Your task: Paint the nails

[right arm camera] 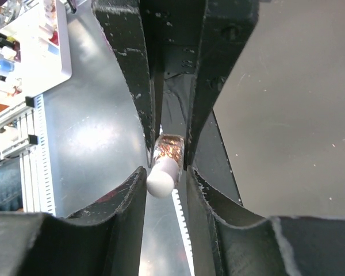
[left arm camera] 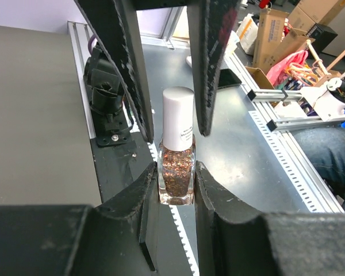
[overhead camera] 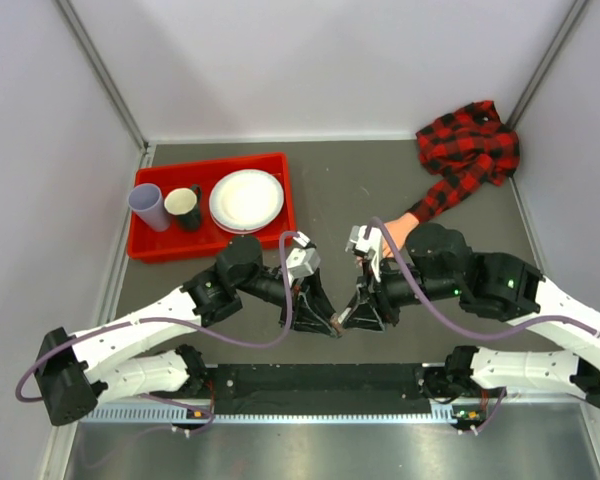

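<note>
Your left gripper [left arm camera: 176, 183] is clamped tight on the glass body of the polish bottle [left arm camera: 176, 164], while your right gripper [right arm camera: 165, 175] has its 2 jaws narrowly parted around the white cap [right arm camera: 160, 181]. Close squarely on the cap and twist along the bottle's axis. The nails belong to the mannequin hand [overhead camera: 401, 231] just beyond the right arm, which covers most of it, so the nails themselves cannot be made out.

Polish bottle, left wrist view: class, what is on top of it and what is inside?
A white cap sits on the polish bottle; coppery glitter shows inside. Any brush is hidden by the cap.
</note>
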{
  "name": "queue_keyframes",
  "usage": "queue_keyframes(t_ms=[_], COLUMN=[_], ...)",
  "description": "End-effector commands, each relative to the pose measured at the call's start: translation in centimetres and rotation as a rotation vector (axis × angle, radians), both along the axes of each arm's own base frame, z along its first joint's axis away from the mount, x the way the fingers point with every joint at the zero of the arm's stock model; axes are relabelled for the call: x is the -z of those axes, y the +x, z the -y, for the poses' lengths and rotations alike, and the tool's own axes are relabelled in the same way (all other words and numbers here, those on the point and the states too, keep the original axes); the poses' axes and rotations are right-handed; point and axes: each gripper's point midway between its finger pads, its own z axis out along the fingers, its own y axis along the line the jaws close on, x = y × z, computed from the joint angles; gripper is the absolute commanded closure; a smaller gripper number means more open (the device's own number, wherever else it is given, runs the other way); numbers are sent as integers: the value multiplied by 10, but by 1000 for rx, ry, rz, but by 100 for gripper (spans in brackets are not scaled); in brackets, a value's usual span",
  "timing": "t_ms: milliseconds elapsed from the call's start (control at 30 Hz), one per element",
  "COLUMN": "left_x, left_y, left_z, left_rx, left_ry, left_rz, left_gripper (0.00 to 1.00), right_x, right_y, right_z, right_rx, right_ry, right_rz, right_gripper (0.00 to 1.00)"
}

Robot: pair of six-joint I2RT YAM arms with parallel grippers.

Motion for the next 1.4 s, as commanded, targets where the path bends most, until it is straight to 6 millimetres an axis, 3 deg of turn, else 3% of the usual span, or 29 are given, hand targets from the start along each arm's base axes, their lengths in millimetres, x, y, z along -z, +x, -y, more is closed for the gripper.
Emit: queue_keyframes(t_ms=[0, 100, 133, 200, 267, 333, 400, 467, 500, 533, 567, 633, 667, 700, 733, 767, 833, 867, 933, 1033, 1100, 1133, 1233, 1367], left_x=[-22, -22, -22, -22, -22, -18, -12, -9, -5, 0, 1, -5, -2, -7, -7, -17, -17, -17, -9, 2, -1, 5, 8, -3], left_y=[-2, -1, 0, 3, 5, 10, 19, 57, 73, 108, 123, 169, 182, 190, 195, 195, 193, 187, 177, 152, 134, 126, 99, 52], left_z=[1, 1, 2, 3, 4, 5, 6, 12, 11, 5, 1, -18, -26, -29, -28, -23, -11, -2, 11, 19, 16, 15, 9, 5], left_rx=[27, 16, 13, -7, -22, -48, -105, -329, -421, -616, -702, -993, -1083, -1133, -1155, -1144, -1097, -1038, -946, -798, -720, -689, -576, -342], left_ry=[-67, -67, -66, -64, -64, -42, -2, 35, 61, 96, 108, 99, 100, 73, 60, 9, -6, -18, 5, 20, -11, -4, -12, -71], left_rz=[48, 50, 51, 52, 64, 60, 63, 116, 130, 175, 198, 214, 206, 202, 200, 204, 202, 202, 206, 199, 204, 201, 179, 151], left_gripper=[100, 100, 100, 100, 100, 100, 100, 100, 100, 100, 100, 100, 100, 100, 100, 100, 100, 100, 100, 100, 100, 100, 100, 100], right_x=[-14, -12, -9, -7, -6, -7, -9, -9, -6, -4, -1, 7, 18, 20, 18, 23, 21, 10, 9, -9, -15, -21, -29, -25], right_y=[6, 2, 1, 5, 7, 10, 14, 19, 31, 37, 45, 80, 91, 107, 111, 115, 126, 129, 130, 131, 127, 126, 105, 66], right_z=[7, 4, 3, 1, 1, 0, 0, 1, 2, 3, 5, 14, 22, 30, 28, 29, 23, 22, 17, 17, 25, 26, 24, 9], right_rx=[25, -6, -11, 8, 17, 28, 54, 88, 159, 213, 275, 560, 682, 830, 909, 958, 1020, 1035, 1009, 940, 874, 844, 640, 332], right_ry=[31, 34, 28, 15, 10, 14, 14, 8, -17, -29, -45, -69, -91, -73, -13, -1, 26, 42, 10, 34, 4, 8, 1, -30], right_rz=[52, 32, 25, 28, 34, 42, 50, 47, 62, 47, 40, 7, -23, -31, -95, -109, -115, -116, -87, -8, 59, 87, 144, 131], right_gripper=[66, 69, 72, 88, 89, 100, 100, 100, 100, 100, 100, 100, 100, 100, 100, 100, 100, 100, 100, 100, 91, 77, 58, 53])
